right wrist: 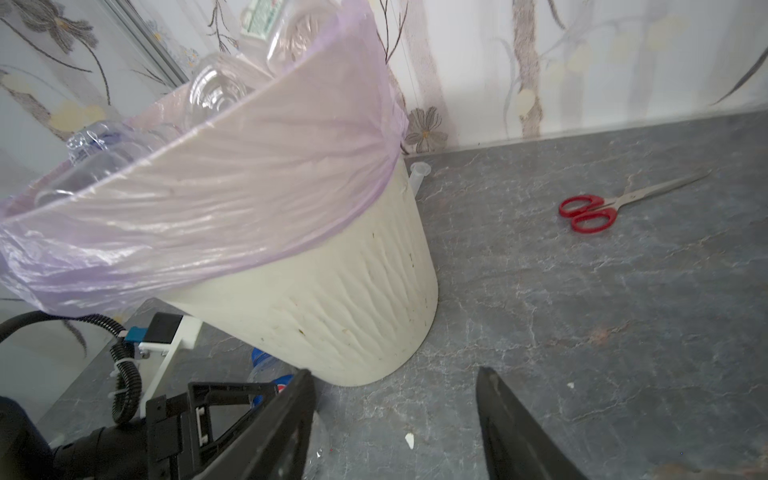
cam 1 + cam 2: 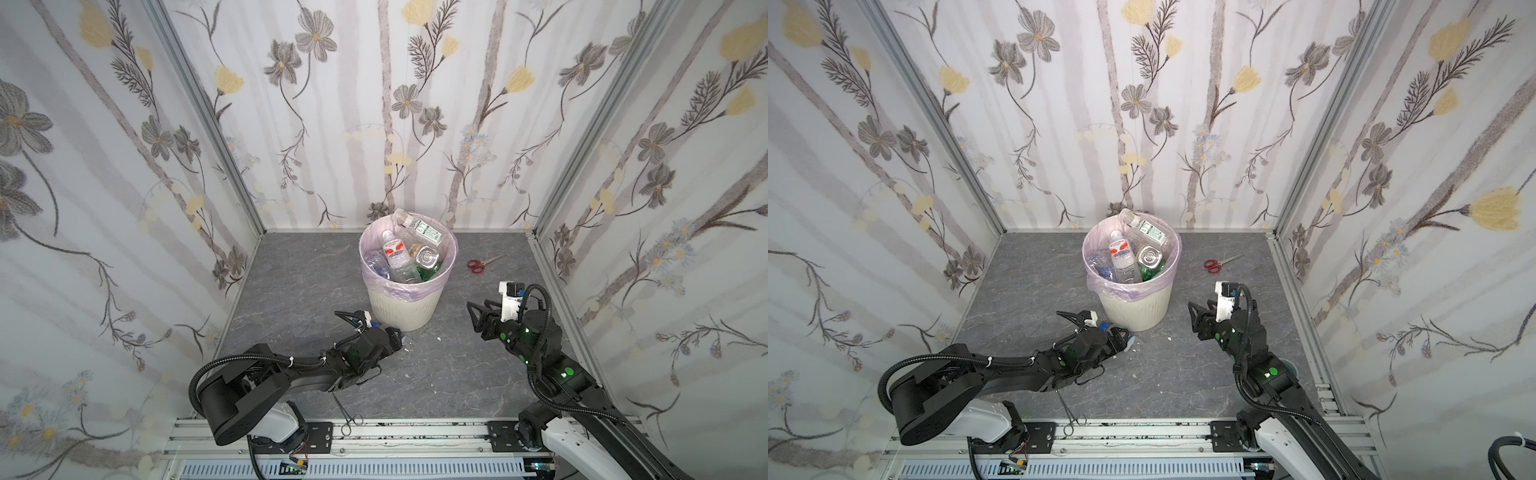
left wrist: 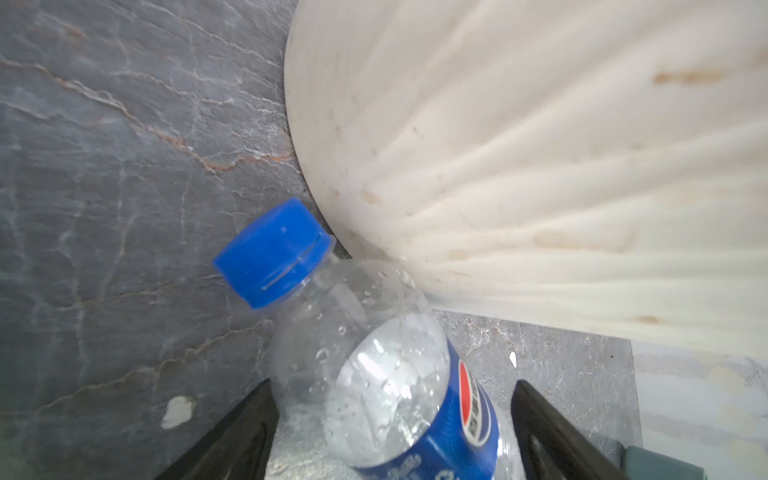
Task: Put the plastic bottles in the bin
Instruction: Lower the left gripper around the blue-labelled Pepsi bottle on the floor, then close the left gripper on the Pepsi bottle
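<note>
Left fingers (image 3: pixel 232 449) stand apart around one blue-capped bottle (image 3: pixel 374 374) lying on the surface (image 3: pixel 104 208) just beside the bin (image 2: pixel 405 309); right fingers (image 1: pixel 511 436) spread, empty. It holds perhaps six heaped bottles (image 2: pixel 399 257).

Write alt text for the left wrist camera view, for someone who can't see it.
A clear plastic bottle with a blue cap and blue label lies on the grey marbled table between the open black fingers of the left pincer. Its cap is right beside the foot of the cream-white ribbed plastic bin.
</note>
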Action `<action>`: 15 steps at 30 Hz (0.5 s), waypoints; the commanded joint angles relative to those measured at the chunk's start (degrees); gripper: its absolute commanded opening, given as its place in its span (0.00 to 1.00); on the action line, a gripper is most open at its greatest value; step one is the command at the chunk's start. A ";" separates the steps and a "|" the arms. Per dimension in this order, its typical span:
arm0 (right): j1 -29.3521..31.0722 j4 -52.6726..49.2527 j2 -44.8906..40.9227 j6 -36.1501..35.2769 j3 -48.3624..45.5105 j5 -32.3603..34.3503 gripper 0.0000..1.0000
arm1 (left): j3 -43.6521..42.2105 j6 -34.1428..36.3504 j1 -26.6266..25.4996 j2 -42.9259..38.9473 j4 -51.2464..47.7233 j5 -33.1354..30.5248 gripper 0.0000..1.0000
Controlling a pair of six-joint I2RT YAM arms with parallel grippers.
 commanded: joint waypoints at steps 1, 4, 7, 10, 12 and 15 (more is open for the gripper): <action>0.11 8.07 0.87 7.69 -4.61 -8.12 0.57 | 0.63 0.85 0.87 0.94 2.68 0.99 0.87; 0.58 14.98 3.11 12.75 -9.39 -12.64 0.55 | 0.84 2.01 1.45 1.75 3.52 1.99 0.85; 1.68 17.30 5.77 13.61 -11.24 -12.83 0.54 | 1.09 3.13 1.73 2.48 3.55 2.82 0.84; 2.48 18.15 8.48 13.37 -11.31 -13.27 0.53 | 0.53 3.49 1.74 2.57 3.46 2.99 0.82; 3.19 19.09 9.82 13.43 -11.25 -13.49 0.53 | 0.17 4.25 1.89 2.58 3.46 3.44 0.81; 4.22 20.26 11.53 13.87 -11.22 -13.21 0.53 | 0.10 6.36 2.26 3.51 3.05 5.70 0.77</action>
